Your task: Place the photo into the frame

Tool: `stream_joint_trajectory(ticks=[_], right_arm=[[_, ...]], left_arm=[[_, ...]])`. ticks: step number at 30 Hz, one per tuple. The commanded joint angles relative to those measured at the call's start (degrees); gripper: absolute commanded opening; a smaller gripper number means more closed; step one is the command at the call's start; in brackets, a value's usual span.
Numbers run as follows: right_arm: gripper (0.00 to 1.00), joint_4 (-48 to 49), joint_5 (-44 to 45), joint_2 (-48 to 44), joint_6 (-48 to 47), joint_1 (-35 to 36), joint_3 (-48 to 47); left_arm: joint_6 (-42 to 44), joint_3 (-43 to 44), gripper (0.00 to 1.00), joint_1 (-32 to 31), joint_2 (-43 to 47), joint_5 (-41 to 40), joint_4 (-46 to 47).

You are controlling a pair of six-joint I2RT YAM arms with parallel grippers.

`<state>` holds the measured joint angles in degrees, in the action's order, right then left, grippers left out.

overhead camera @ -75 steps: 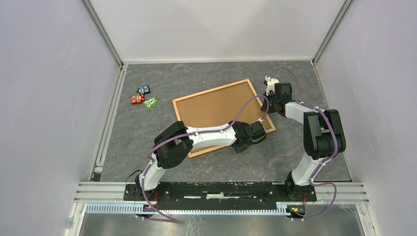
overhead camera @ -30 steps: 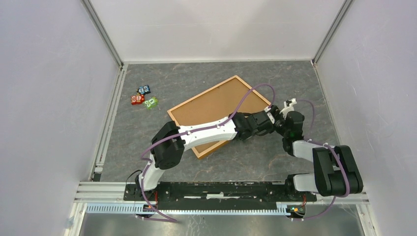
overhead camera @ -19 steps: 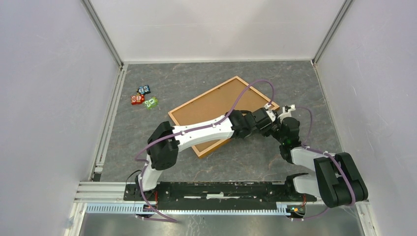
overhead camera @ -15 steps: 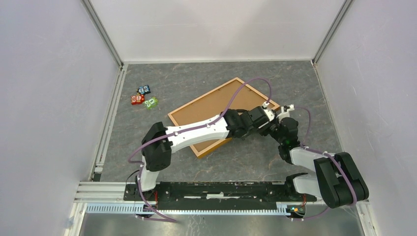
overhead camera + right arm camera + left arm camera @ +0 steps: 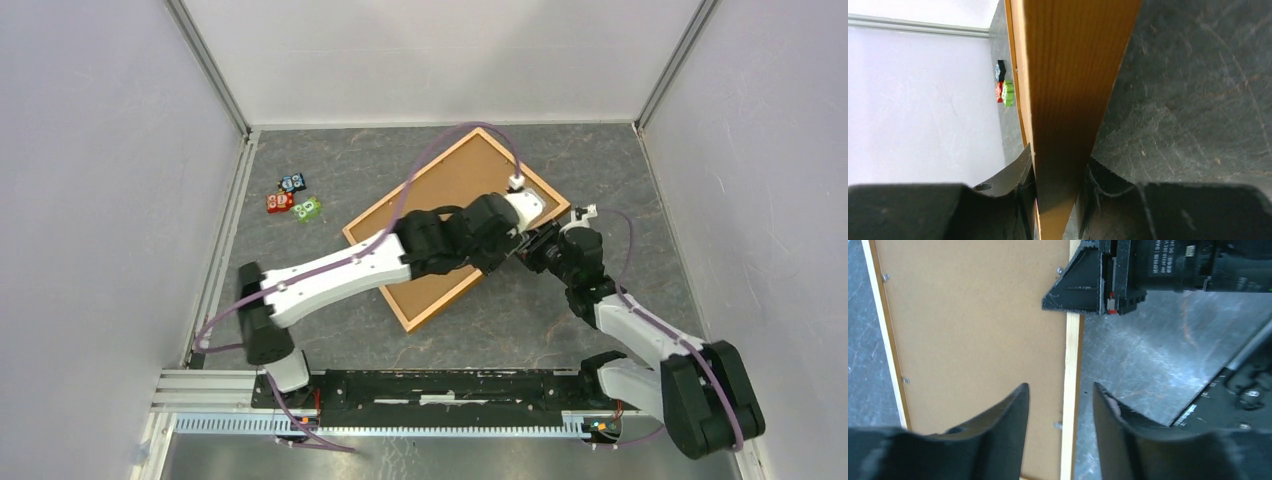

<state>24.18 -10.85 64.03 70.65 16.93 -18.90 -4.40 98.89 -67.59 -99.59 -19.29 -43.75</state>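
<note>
The frame (image 5: 450, 200) lies back up on the desk (image 5: 610, 160), around the middle. It is turned aslant, so its long sides run from the near left toward the far right. We see only its plain brown board and thin wooden rim.

Our right gripper (image 5: 1058, 165) comes in low from the desk's right edge. Its fingers are pinched tight on the frame's right-hand rim, the wood filling the narrow gap between them. That rim is lifted off the desk.

Our left arm reaches across the frame from the near left corner. The left gripper (image 5: 1059, 387) hangs above the same rim, just near of the right one. Its fingers are spread wide and hold nothing (one is over the board, the other over bare desk, with the rim running between). We cannot tell whether the tips touch the frame. The two grippers are close but apart.

Three small coloured blocks (image 5: 307, 208) sit together toward the left edge of the desk, well apart from the frame.
</note>
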Motion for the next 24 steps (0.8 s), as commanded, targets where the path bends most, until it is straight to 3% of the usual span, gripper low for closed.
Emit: stream_joint_trajectory(ticks=[1, 8, 17, 24], right_arm=[[0.0, -15.1, 13.3, -6.8, -19.5, -0.7, -9.4], [0.0, -34.2, 18.2, -14.0, -42.3, -7.2, -27.4], [0.0, -43.5, 27.5, -14.2, -72.0, -8.9, -49.7], [0.0, -49.8, 32.2, -10.4, -80.7, -8.4, -56.0]], left_arm=[[-3.8, 0.4, 0.61, 0.0, 12.4, -0.3, -2.4], [-3.5, -1.2, 0.7, 0.5, 27.0, -8.6, -6.7], [-2.2, -12.0, 0.71, 0.5, 42.3, -14.4, -1.2], [-2.2, -15.7, 0.71, 0.5, 46.9, -15.4, 1.7]])
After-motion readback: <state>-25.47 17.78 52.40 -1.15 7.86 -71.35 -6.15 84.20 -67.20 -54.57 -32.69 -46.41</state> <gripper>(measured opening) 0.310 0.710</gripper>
